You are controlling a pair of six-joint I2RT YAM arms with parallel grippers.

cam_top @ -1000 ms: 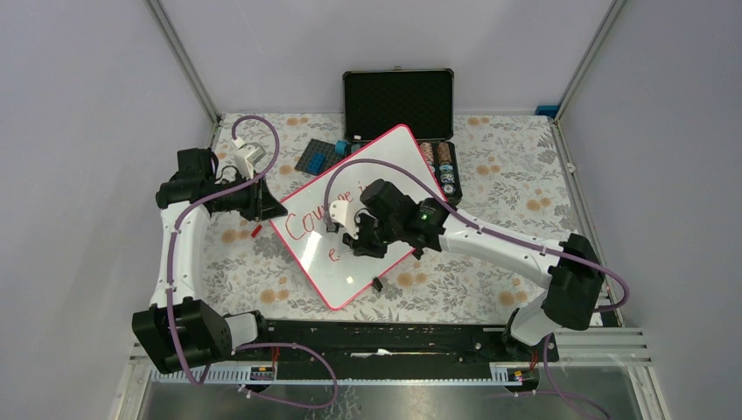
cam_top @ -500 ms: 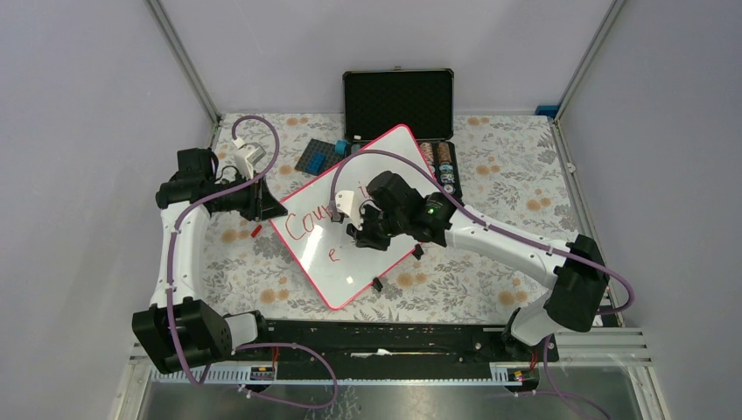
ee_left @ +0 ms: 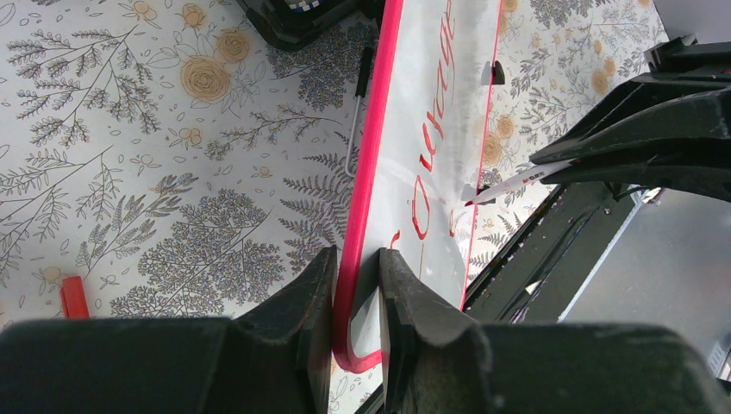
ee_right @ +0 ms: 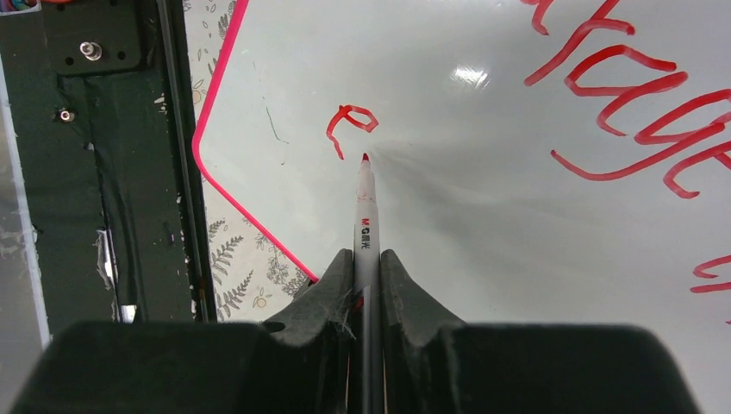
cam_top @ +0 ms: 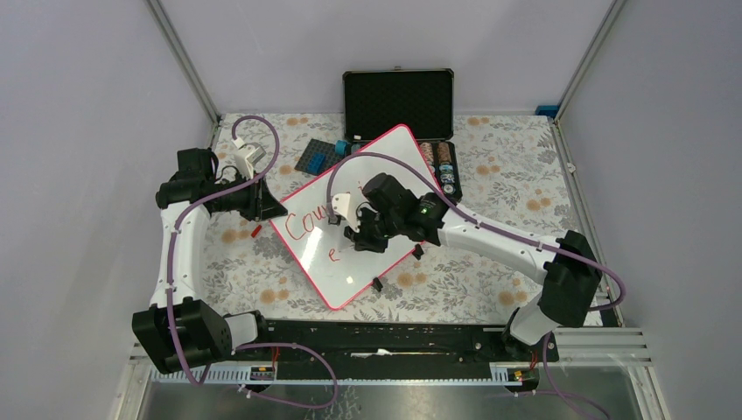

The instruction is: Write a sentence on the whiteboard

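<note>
- Location: the whiteboard (cam_top: pixel 389 157) lies at an angle in the centre of the overhead frame on the floral tablecloth (cam_top: pixel 516 184). Its upper corner reaches toward the open black case (cam_top: pixel 398 101).
- Left gripper (ee_left: pixel 355 259): clenched on the board's pink frame near a rounded corner, at lower centre of the left wrist frame. One finger sits on each side of the rim, which I judge to be a bracing hold.
- Right gripper (ee_right: pixel 366 259): clamped on a red marker (ee_right: pixel 365 207), which points up the middle of the right wrist frame.
- The sentence (ee_right: pixel 638 86): the first line reads as "Courage" plus a fragment at the right edge (the arm covers part of it in the overhead view). Below it stands a lone "e" at upper centre of the right wrist frame.
- Marker tip: just beside the tail of that "e". Whether it touches the surface cannot be told.
- Step in hand, by judgement: the second line has only begun, with most of it yet to be written.
- Next move calls for light, even contact and a stroke starting just right of the "e", on a baseline parallel to the first line, with the left clamp unmoved.
</note>
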